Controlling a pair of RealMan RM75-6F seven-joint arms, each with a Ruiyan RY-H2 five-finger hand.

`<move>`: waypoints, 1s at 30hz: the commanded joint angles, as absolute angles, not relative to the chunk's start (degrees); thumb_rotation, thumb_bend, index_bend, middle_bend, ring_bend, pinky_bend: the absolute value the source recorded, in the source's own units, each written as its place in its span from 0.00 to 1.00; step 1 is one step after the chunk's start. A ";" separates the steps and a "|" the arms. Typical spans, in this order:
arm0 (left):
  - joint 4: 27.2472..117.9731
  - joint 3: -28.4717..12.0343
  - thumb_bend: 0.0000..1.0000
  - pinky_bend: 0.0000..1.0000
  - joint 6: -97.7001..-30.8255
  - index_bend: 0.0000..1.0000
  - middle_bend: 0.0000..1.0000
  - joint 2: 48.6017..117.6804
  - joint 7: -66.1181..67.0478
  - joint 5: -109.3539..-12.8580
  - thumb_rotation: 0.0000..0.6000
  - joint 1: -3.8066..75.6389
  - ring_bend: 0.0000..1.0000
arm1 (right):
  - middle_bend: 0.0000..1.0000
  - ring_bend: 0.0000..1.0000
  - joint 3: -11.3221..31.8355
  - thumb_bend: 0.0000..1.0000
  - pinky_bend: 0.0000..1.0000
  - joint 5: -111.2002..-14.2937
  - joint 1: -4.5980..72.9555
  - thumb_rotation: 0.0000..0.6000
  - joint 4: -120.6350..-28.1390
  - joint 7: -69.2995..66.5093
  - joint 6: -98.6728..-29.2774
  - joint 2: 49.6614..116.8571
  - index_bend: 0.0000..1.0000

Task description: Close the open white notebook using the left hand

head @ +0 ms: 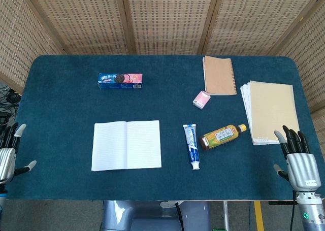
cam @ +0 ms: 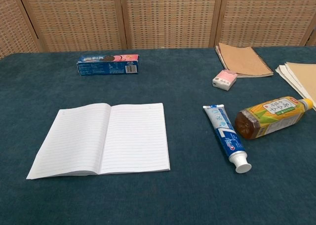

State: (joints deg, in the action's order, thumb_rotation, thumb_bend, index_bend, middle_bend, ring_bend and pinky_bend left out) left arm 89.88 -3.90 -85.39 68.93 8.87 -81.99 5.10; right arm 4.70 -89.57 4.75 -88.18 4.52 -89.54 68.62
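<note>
Left hand [head: 9,152] at near-left table edge, fingers apart, holding nothing, well clear of white notebook [head: 126,144]. Right hand [head: 299,160] likewise empty and spread at near-right edge, parked since task is left-only. Notebook flat, open, lined pages up, left of centre, within left arm's likely reach. Toothpaste tube [head: 191,145] and bottle [head: 222,135] lying to its right, clear of either page's fold path. Closing not yet begun.

At the head view's left edge the left hand [head: 7,152] is cut off, only part showing. The right hand [head: 299,162] sits at the lower right, its arm running off the bottom edge. Neither hand appears in the chest view, whose right edge crops the cream paper stack [cam: 302,79]. Print on the toothpaste tube [head: 191,144] is too small to read.
</note>
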 commanded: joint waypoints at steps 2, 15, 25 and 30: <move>89.91 -4.10 0.04 0.00 -85.62 0.00 0.00 69.05 8.92 -81.91 1.00 5.11 0.00 | 0.00 0.00 4.64 0.05 0.00 -89.99 4.71 1.00 -88.20 4.42 -89.89 68.64 0.00; 89.61 -4.14 0.04 0.00 -86.08 0.00 0.00 69.40 7.98 -82.54 1.00 5.09 0.00 | 0.00 0.00 4.30 0.05 0.00 -90.76 4.62 1.00 -88.25 4.95 -90.25 68.96 0.00; 89.52 -3.63 0.04 0.00 -86.27 0.00 0.00 70.31 9.17 -83.51 1.00 5.18 0.00 | 0.00 0.00 4.38 0.05 0.00 -90.44 4.50 1.00 -88.18 3.79 -90.23 68.68 0.00; 90.08 -3.33 0.04 0.00 -86.07 0.00 0.00 70.74 10.02 -84.04 1.00 5.39 0.00 | 0.00 0.00 4.29 0.05 0.00 -90.62 4.53 1.00 -88.31 3.76 -90.19 68.69 0.00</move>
